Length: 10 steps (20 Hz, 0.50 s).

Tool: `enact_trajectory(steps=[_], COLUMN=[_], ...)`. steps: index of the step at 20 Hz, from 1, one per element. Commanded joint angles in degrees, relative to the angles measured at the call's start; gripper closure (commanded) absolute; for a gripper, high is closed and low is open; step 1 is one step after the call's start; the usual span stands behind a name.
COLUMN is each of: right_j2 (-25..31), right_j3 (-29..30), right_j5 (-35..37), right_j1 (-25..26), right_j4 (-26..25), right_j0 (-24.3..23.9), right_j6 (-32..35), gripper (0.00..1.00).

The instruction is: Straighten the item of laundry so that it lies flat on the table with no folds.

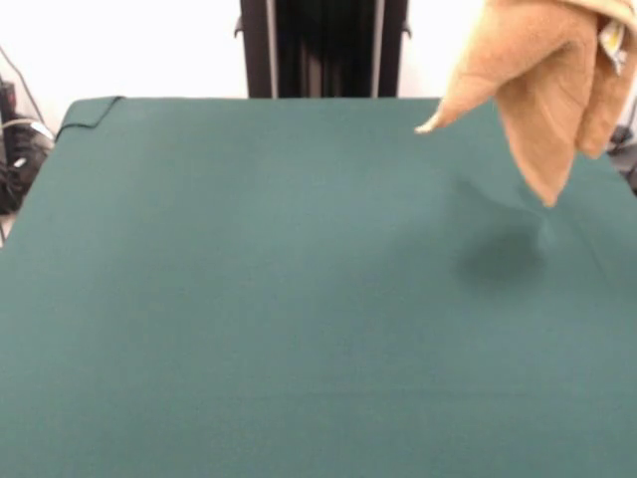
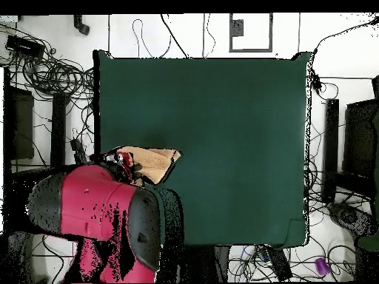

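The item of laundry (image 1: 537, 90), an orange-tan towel, hangs bunched in the air at the top right of the front view. Its lowest corner dangles just above the green table (image 1: 249, 299), and another corner points left. A small white label (image 1: 612, 40) shows near its top. In the overhead view the towel (image 2: 154, 163) pokes out from under the red arm (image 2: 96, 214) near the table's (image 2: 222, 133) left edge. My gripper (image 2: 130, 158) is mostly hidden by the arm and is shut on the towel's upper part.
A dark shadow (image 1: 503, 259) lies on the cloth under the hanging towel. The table cover is turned up at one corner (image 1: 90, 110). Cables and boxes (image 2: 44, 74) crowd the floor around the table. A black column (image 1: 323, 48) stands behind the far edge.
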Motion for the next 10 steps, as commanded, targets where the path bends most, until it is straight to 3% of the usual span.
enact_trajectory(steps=[1,3,10], right_j2=[6.7,5.5,7.3], right_j3=[5.2,3.0,5.7], right_j5=[1.5,6.8,4.1], right_j1=[-2.6,-3.6,-5.5], right_j4=[-1.2,-2.5,-1.5], right_j0=[-2.5,-2.4,-3.4], right_j6=[-1.2,-1.3,-0.4], gripper=[1.00,1.00,1.00])
